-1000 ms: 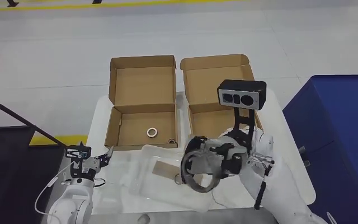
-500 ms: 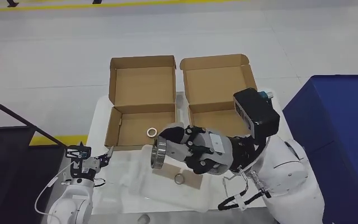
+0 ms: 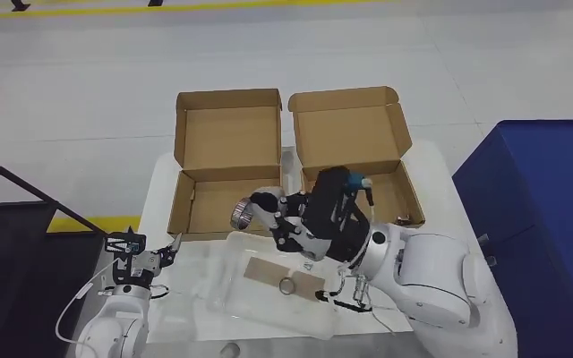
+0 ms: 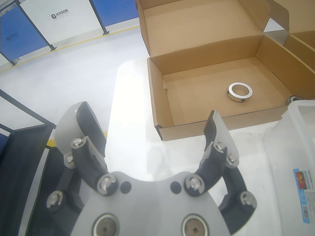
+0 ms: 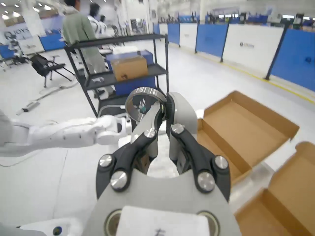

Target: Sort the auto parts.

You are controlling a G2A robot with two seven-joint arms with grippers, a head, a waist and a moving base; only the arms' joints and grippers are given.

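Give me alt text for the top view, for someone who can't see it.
The right tool holds a metal ring over the left open cardboard box, with a second open box beside it. The left tool hangs open beside a clear plastic tray holding another ring.

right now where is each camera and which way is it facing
Top view: above the arms, looking down on the table, left box and right box; both arms show, the right gripper holding a metal ring.
Left wrist view: on the left wrist, facing across the table into the left box; the open left gripper shows.
Right wrist view: on the right wrist, facing out over the room; its gripper clamps the ring, left arm beyond.
Shared: the held ring, in top and right wrist views.
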